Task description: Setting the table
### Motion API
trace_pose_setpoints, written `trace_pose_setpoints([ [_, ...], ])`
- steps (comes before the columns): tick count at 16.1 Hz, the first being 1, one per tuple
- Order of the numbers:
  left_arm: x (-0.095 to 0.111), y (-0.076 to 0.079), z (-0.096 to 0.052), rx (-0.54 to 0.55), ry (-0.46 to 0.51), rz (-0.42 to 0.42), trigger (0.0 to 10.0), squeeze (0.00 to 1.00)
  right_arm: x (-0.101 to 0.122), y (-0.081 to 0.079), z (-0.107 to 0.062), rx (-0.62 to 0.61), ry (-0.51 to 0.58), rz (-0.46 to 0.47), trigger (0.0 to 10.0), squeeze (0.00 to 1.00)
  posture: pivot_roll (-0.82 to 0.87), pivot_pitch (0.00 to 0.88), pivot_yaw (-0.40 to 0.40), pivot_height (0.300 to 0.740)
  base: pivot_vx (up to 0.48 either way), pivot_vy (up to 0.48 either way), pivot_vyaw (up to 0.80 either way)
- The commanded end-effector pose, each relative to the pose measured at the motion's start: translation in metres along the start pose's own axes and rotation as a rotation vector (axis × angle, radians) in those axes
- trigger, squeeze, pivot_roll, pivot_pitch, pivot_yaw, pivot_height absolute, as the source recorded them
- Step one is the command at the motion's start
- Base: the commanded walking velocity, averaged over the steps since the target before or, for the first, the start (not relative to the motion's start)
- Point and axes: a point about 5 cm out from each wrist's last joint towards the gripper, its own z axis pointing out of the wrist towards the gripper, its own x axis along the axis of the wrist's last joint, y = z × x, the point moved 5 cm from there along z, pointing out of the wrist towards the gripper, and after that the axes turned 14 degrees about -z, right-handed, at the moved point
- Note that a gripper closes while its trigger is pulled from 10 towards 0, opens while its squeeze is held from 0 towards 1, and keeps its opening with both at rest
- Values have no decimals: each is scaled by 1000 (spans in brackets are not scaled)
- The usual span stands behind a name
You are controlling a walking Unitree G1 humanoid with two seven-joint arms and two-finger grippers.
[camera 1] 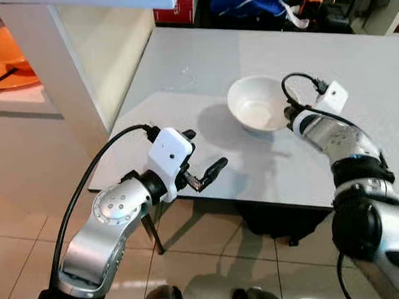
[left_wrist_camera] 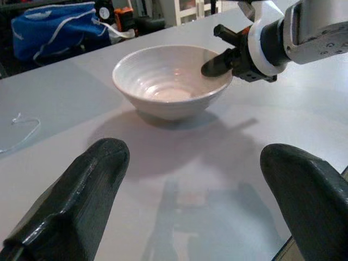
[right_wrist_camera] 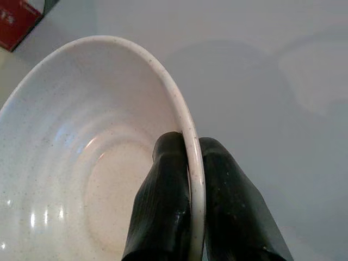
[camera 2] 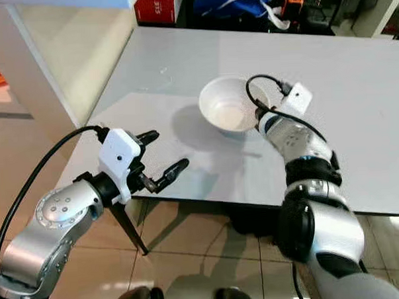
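Note:
A white ridged bowl (camera 1: 256,106) stands empty on the grey table (camera 1: 185,117), near its middle. My right gripper (right_wrist_camera: 191,147) pinches the bowl's rim (right_wrist_camera: 187,125) on its right side, one finger inside and one outside; in the left wrist view the same grip shows at the rim (left_wrist_camera: 224,60). The left gripper (camera 1: 199,161) hovers open over the table's near left edge, its two fingers (left_wrist_camera: 81,190) spread wide and pointing toward the bowl (left_wrist_camera: 171,81), with nothing between them.
An orange plate (camera 1: 7,62) lies on a white counter at the far left. A blue bag (camera 2: 236,2) and a red box (camera 2: 155,9) sit beyond the table's far edge. A thin bit of wire (left_wrist_camera: 22,130) lies on the tabletop. Tiled floor lies below.

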Motion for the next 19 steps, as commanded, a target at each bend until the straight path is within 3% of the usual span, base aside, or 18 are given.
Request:
trace_pose_setpoints([
  [1,0,5,1,-24,-9,4,10000,0,20,0,-1,-8,65,18,10000,0,88,116,-5,740,0,0,0],
  [6,-1,6,3,-22,-15,3,10000,0,19,-4,4,-34,66,-21,10000,0,87,118,-8,740,0,0,0],
  [7,-1,6,3,-22,-15,3,10000,0,19,-4,4,-37,67,-12,10000,51,87,118,-8,740,0,0,0],
  [8,-1,6,3,-20,-15,4,10000,0,19,-5,4,-37,71,-11,10000,584,92,117,-11,740,0,0,0],
  [10,0,4,2,-14,-14,8,10000,0,19,-6,5,-37,75,4,10000,1000,98,113,-14,740,0,0,0],
  [19,2,2,3,-14,-7,29,10000,0,21,-6,5,-43,91,36,10000,1000,105,69,-4,740,0,0,0],
])
